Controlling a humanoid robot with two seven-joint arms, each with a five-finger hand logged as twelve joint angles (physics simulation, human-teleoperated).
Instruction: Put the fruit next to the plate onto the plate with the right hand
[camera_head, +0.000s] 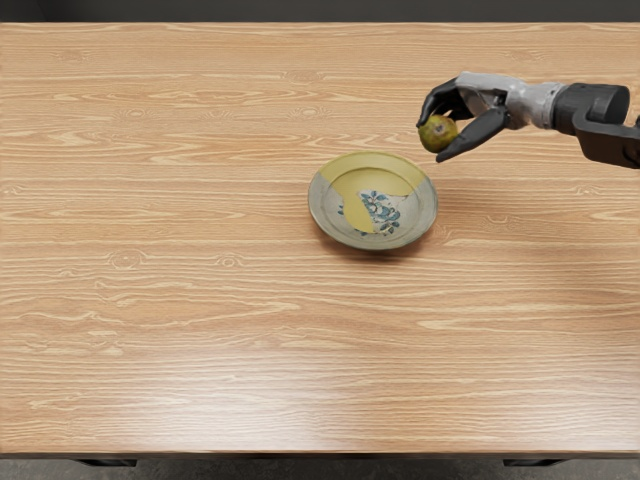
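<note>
We look down on a wide wooden table (200, 320) with pale, wavy grain, and near its middle sits a round plate (326, 188). The plate has a greyish green rim, a broad yellow patch across its upper part and a small blue and white pattern toward its centre; nothing lies in it. From the picture's right edge comes the right arm (592, 108), dark at the forearm and lighter grey at the wrist, reaching leftward over the far right part of the table. At its end the right robot hand (465, 108) is curled around the fruit (437, 133), a small, rounded, yellow-green piece with a darker top. We see dark fingers (480, 130) pressed along the fruit's right and lower side, while another dark digit arches over it from the upper left, so the fruit is pinched between them and only its left face shows clearly. In the picture the fruit sits just beyond the plate's upper right rim, near it but not over its centre. We cannot tell how high above the table the fruit is.
</note>
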